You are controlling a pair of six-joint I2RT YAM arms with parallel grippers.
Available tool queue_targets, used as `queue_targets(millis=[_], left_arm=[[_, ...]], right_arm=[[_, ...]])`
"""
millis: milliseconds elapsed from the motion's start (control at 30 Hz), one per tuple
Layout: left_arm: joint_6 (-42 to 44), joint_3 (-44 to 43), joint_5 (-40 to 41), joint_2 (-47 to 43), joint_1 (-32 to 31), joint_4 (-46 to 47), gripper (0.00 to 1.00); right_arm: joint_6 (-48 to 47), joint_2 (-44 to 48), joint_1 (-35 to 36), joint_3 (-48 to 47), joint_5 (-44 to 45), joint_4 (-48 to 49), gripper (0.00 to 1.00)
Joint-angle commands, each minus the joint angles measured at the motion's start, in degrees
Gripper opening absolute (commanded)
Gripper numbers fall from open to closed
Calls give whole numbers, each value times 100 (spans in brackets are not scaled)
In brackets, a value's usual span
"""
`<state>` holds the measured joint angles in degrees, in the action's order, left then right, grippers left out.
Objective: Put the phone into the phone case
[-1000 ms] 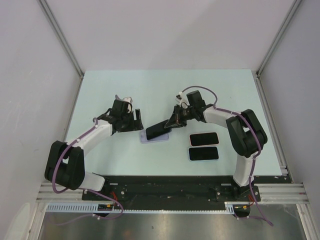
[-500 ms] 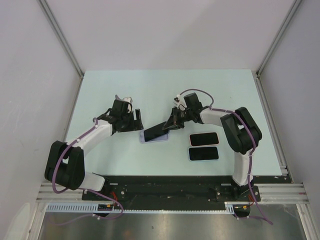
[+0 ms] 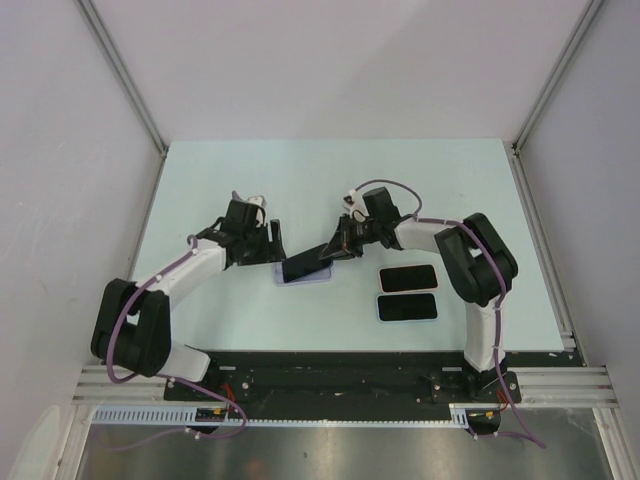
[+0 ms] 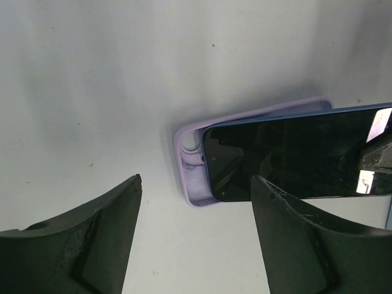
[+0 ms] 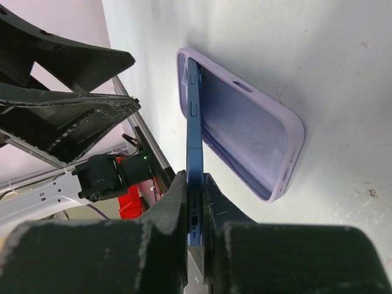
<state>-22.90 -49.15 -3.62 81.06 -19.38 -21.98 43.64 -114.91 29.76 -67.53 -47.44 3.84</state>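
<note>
The phone (image 3: pixel 306 264) sits just left of the middle of the top view, tilted over the phone case (image 3: pixel 300 279). Its far end is down at the case's end wall and its near end is lifted in the right gripper (image 3: pixel 340 250), which is clamped flat on that end. The step in hand looks like seating the phone. To do it well, I would tuck the low end fully under the case lip first and line up the long sides with the walls. Then the raised end should go down slowly and squarely, since a skewed phone would likely ride on the rim or push the light case along the table (image 3: pixel 300 180). The phone is a thin slab with a dark glossy screen facing up and a blue frame; the side buttons show in the right wrist view. The case is a pale lilac shell lying open side up, with a camera cut-out at the end toward the left of the left wrist view. The left gripper (image 3: pixel 272 240) hovers just left of the case with its fingers apart and nothing between them. It seems well placed to brace the case if it slides. Two other phones (image 3: pixel 407 278) lie flat toward the lower right, well apart from the work.
</note>
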Motion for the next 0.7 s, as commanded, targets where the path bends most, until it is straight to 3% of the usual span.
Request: queue_targets(millis=[0,333,667], left_arm=[[-83,80,-227,208,-31,158,76],[-496,344,-754,797,-31,756,73],[-786,625,-1475,798,-22,1494,69]], right_arm=[[250,-163,65,-235,-108,539,0],[391,-382,109,-226,-178,847,0],[663,-690,214,-191,-301,1408,0]])
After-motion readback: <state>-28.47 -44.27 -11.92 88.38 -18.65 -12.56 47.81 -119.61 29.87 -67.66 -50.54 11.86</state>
